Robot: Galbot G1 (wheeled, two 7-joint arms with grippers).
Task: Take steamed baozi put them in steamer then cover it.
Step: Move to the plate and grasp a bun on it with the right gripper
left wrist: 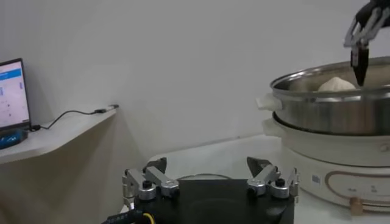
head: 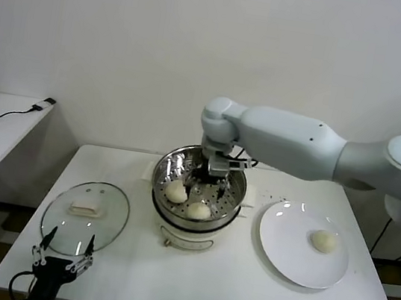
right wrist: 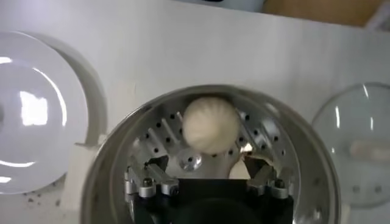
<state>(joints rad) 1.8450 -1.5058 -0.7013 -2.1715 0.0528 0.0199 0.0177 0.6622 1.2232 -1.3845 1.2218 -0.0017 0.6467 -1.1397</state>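
Steamer [head: 232,200] sits mid-bench [head: 188,280] on its white base [head: 186,236]. We count two baozi on its perforated floor, one to our left [head: 175,190] and one nearer us [head: 199,211]; another baozi [head: 324,242] lies on the plate [head: 283,253] to our right. Our right gripper [head: 207,179] hangs inside the steamer with its jaws spread, gripping nothing. The cover [head: 61,223] lies flat on the bench's left side. Our left gripper [head: 62,259] waits at the near edge just before the cover, jaws wide.
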